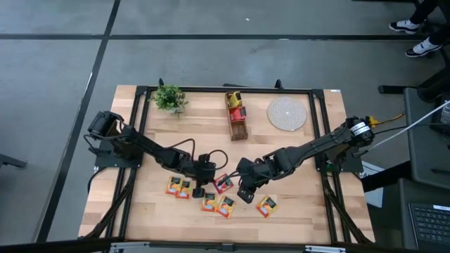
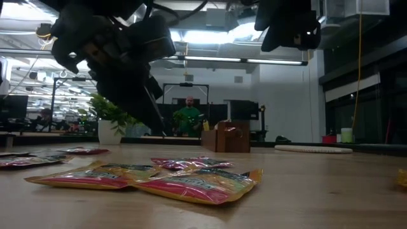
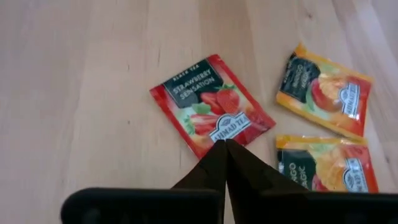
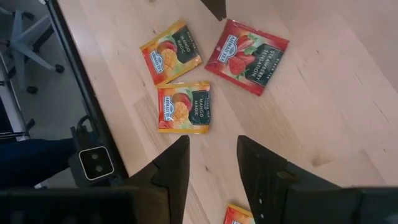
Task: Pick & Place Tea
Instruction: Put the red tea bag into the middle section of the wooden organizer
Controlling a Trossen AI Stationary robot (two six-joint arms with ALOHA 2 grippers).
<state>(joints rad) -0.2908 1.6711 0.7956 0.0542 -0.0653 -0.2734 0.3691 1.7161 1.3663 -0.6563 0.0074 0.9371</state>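
A red strawberry tea sachet [image 3: 208, 106] lies flat on the wooden table [image 1: 302, 211]. The shut fingertips of my left gripper [image 3: 225, 144] hover a little above its near edge; the high view shows that gripper [image 1: 202, 188] just left of the sachet [image 1: 223, 184]. Orange mango sachets [image 3: 326, 93] [image 3: 323, 165] lie flat beside it, and more [image 1: 178, 187] [image 1: 217, 204] [image 1: 267, 205] are spread along the table's near half. My right gripper [image 4: 211, 165] hangs open above bare wood, right of the red sachet [image 4: 249, 53], with nothing between its fingers. My left gripper comes slanting down at the red sachet's logo edge [image 3: 231, 132], near that edge's middle. The shut fingertips [image 3: 217, 152] hide the spot. They stop a little above the edge. The sachet lies flat on the table.
At the table's far side stand a small potted plant [image 1: 169, 98], an open wooden box [image 1: 238, 118] with sachets in it, and a round pale mat [image 1: 287, 112]. A black frame [image 1: 320, 126] runs round the tabletop. A person [image 2: 189, 117] stands in the room beyond.
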